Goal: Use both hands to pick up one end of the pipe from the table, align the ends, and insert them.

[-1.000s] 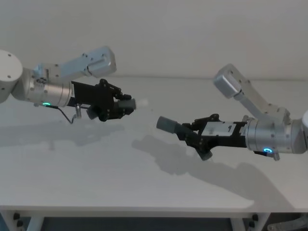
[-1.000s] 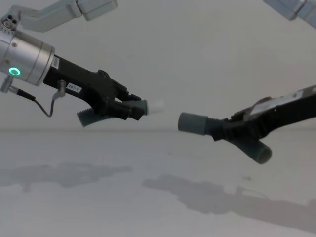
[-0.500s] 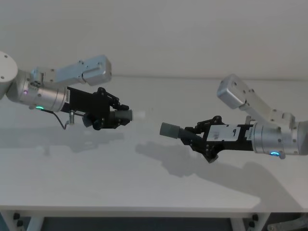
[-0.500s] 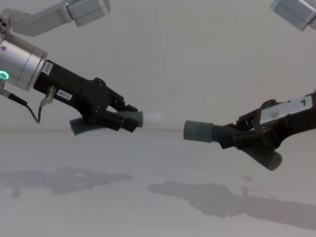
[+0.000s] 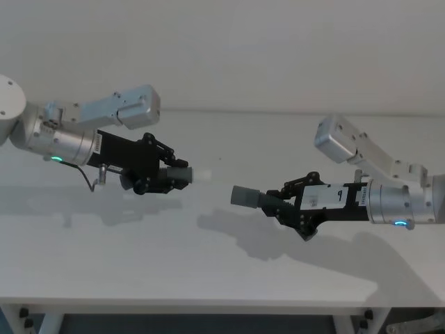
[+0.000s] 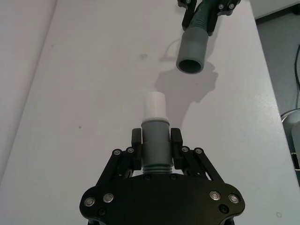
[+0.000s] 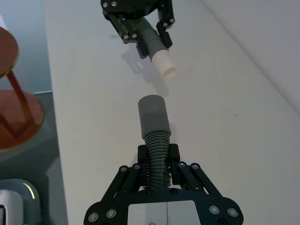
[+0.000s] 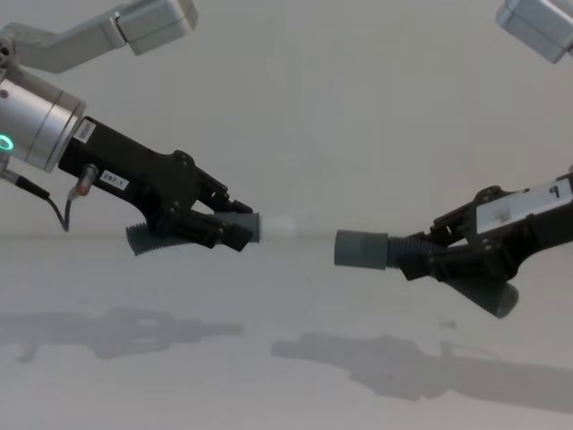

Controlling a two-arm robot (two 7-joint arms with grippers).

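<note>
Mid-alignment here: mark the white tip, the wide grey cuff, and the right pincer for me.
white tip (image 6: 154, 106): left wrist view, on the middle of its side.
wide grey cuff (image 6: 193, 47): left wrist view, on its outer wall, behind the open mouth.
right pincer (image 7: 159, 152): right wrist view, midway between its fingertips.

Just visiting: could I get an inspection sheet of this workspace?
Surface: plain white matte table.
Job's things: dark grey ribbed left pipe piece and right pipe piece, both in the air; white tip faces open cuff, gap between.
Clutter: nothing seen.
Grippers: black left gripper shut on left pipe piece; black right gripper shut on right pipe piece.
Cables: thin black cable loops under left wrist.
Surroundings: white wall; brown round wooden stool.
</note>
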